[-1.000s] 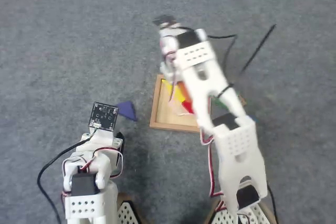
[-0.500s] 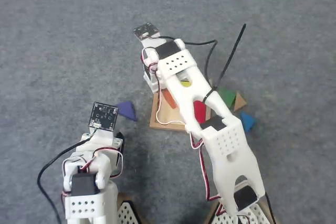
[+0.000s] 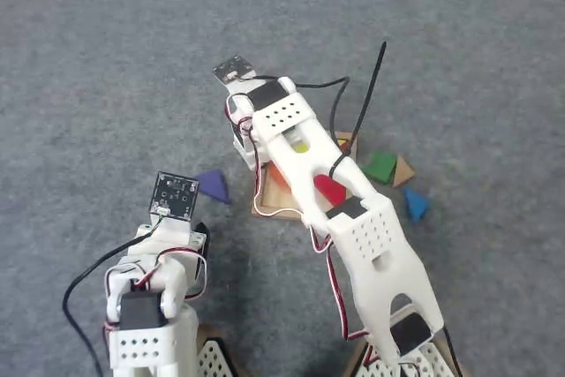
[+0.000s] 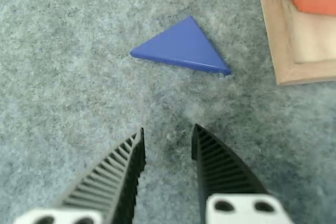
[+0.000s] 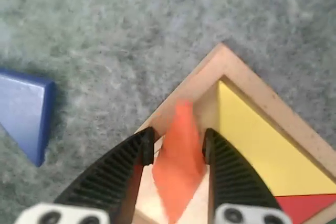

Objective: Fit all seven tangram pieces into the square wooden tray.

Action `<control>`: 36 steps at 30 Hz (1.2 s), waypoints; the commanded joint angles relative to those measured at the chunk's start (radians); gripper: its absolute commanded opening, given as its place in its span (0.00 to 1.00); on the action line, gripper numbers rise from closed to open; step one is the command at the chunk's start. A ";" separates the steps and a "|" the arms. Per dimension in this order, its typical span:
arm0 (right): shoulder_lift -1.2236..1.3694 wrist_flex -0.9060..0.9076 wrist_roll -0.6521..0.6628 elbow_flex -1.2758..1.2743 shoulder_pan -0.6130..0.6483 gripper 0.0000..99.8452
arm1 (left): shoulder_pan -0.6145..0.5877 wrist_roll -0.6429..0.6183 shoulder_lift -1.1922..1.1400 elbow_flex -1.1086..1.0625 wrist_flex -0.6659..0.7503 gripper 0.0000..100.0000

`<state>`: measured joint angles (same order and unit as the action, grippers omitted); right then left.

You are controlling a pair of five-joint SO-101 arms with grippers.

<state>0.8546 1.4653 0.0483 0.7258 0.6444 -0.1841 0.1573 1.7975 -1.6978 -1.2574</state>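
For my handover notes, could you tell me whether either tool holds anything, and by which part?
The right tool grips the orange piece by its sides near the pointed end; the left tool is open and empty.

The right arm (image 3: 309, 152) hides most of the wooden tray (image 3: 262, 200) beyond its 7 o'clock corner. The orange piece (image 5: 181, 150) is blurred, one end cut off.

- Carpet (image 3: 106, 68): speckled grey.
- Tray (image 5: 181, 95): pale, plain wood.
- Large triangle (image 4: 181, 48): deep blue.
- Orange piece (image 5: 178, 156), yellow piece (image 5: 262, 140), red piece (image 5: 302, 205): flat, unpatterned colour.
- Square piece (image 3: 380, 165): green.
- Small piece (image 3: 403, 170): tan.
- Small triangle (image 3: 415, 205): lighter blue.
- Left arm (image 3: 146, 306), right arm (image 3: 371, 236): white shells.
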 commanded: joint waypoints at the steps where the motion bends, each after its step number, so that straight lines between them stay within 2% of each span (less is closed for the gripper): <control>1: -0.096 -0.019 0.054 0.054 0.004 0.16 | -0.006 -0.009 0.020 0.015 -0.005 0.14; 11: -0.291 0.058 0.086 0.048 -0.071 0.15 | -0.006 -0.009 0.020 0.015 -0.005 0.14; 17: -0.271 0.044 0.083 0.046 -0.065 0.03 | -0.006 -0.009 0.020 0.015 -0.005 0.14; 23: -0.335 0.038 0.044 0.046 -0.073 0.03 | -0.006 -0.009 0.020 0.015 -0.005 0.14; 30: -0.481 0.154 0.046 0.031 -0.073 0.03 | -0.006 -0.009 0.020 0.015 -0.005 0.14; 36: -0.604 -0.081 0.043 -0.333 -0.074 0.03 | -0.006 -0.009 0.020 0.015 -0.005 0.14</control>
<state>0.3728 1.5113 0.1051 0.5677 0.5785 -0.1841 0.1573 1.7975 -1.6978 -1.2574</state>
